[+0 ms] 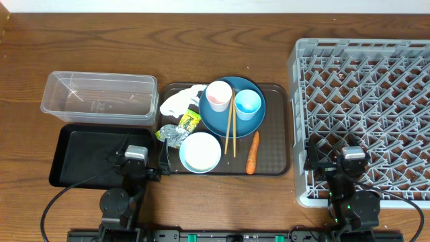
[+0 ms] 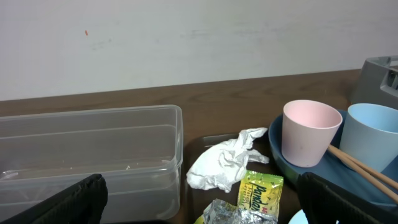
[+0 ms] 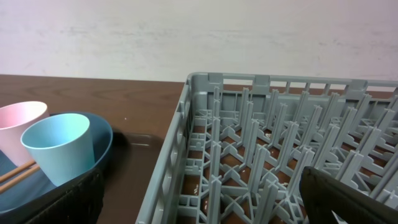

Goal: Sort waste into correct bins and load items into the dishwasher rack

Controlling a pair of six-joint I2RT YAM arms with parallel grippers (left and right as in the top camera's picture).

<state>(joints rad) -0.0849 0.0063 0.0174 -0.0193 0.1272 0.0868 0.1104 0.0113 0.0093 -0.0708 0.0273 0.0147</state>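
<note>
**Both arms low at the near edge, pincers spread and empty**

The brown serving tray (image 1: pixel 275 144) holds nearly everything. On its far half lies the blue plate (image 1: pixel 215 121), carrying the pink cup (image 1: pixel 219 96) and the light blue cup (image 1: pixel 248 104), with the chopsticks (image 1: pixel 230 128) running between them towards the tray's near edge. On the near half sit the white bowl (image 1: pixel 200 152) and, right of it, the carrot (image 1: pixel 252 152). Along the tray's left side lie the tissue (image 1: pixel 180 101), the wrapper (image 1: pixel 190 122) and the foil (image 1: pixel 173 136).

Left of the tray are the clear tub (image 1: pixel 101 77) and, nearer the robot, the black tray (image 1: pixel 80 158); right of it stands the dishwasher rack (image 1: pixel 295 101).

The left gripper (image 1: pixel 141 160) sits folded low just off the tray's near-left corner, pointing away from the robot, jaws spread wide and holding nothing. The right gripper (image 1: pixel 349 165) is posed likewise to the tray's right, over the rack's near-left corner, also spread and empty.
</note>
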